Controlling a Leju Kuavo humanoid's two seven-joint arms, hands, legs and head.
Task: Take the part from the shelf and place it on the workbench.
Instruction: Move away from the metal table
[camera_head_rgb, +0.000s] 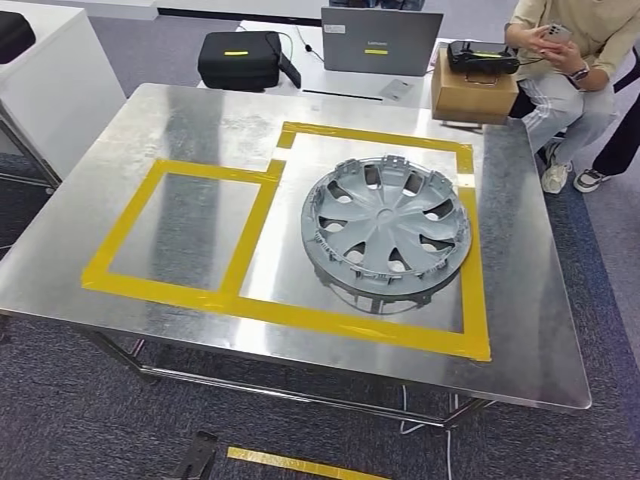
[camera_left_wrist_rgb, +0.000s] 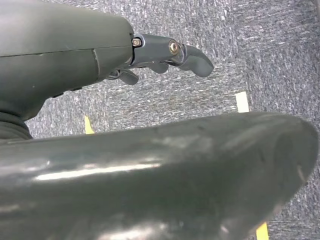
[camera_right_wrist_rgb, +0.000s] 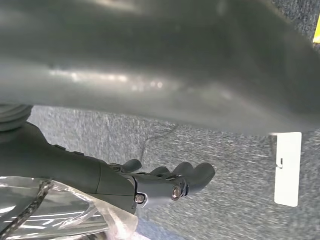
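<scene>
The part, a grey plastic wheel cover (camera_head_rgb: 386, 225), lies flat on the shiny metal workbench (camera_head_rgb: 528, 300), inside the larger of two rectangles marked with yellow tape (camera_head_rgb: 474, 290). The smaller taped rectangle (camera_head_rgb: 181, 228) to its left holds nothing. My left hand (camera_left_wrist_rgb: 166, 52) hangs over grey carpet with its fingers stretched out and nothing in them. My right hand (camera_right_wrist_rgb: 166, 182) also hangs above the carpet, fingers extended and holding nothing.
Behind the workbench are a black case (camera_head_rgb: 240, 58), a laptop (camera_head_rgb: 381, 42) and a cardboard box (camera_head_rgb: 473, 92) with a device on it. A person (camera_head_rgb: 581, 70) sits at the far right holding a phone. A white table (camera_head_rgb: 53, 90) stands at the left.
</scene>
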